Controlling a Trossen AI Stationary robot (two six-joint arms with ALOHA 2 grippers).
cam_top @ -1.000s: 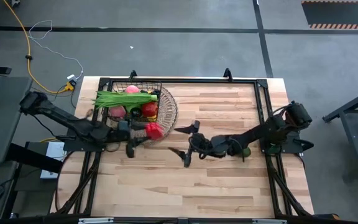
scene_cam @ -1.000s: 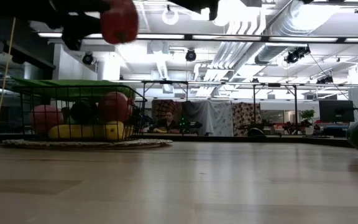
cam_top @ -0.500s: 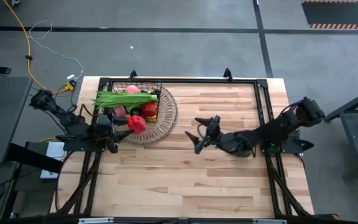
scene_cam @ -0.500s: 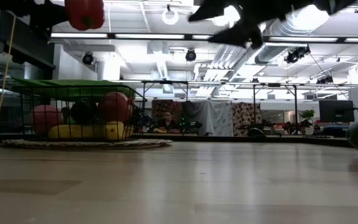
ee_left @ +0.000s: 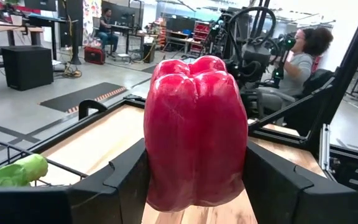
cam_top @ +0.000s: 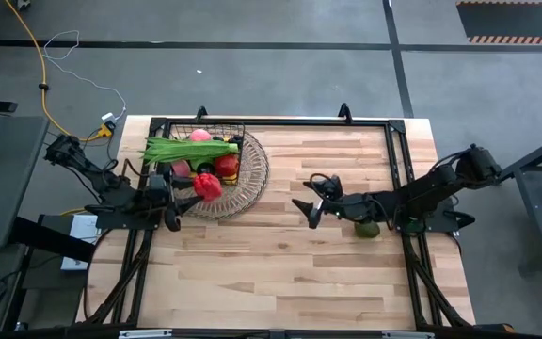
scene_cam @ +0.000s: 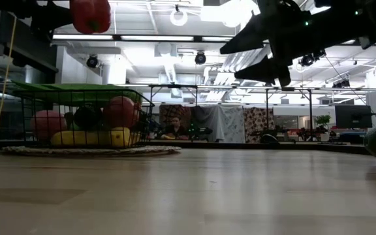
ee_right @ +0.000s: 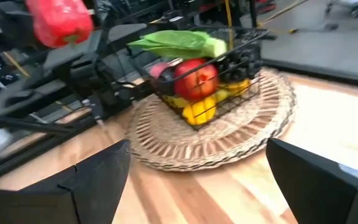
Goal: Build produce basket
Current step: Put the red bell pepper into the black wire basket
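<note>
gripping a red pepper [cam_top: 207,185], left tool [cam_top: 196,191] hovers beside basket [cam_top: 216,132].

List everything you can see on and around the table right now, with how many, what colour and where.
red bell pepper: one, red, held above the wicker tray's left edge
wire basket: one, black, on the wicker tray
wicker tray: one, tan, table's far left
green stalk: one, green, across the basket's top
red apple: one, red, in the basket
bananas: yellow, basket bottom, count unclear
peaches: two, pink, in the basket
avocado: one, dark green, table's right side
table: one, light wood
left gripper: shut on the pepper
right gripper: open, mid-table
</note>
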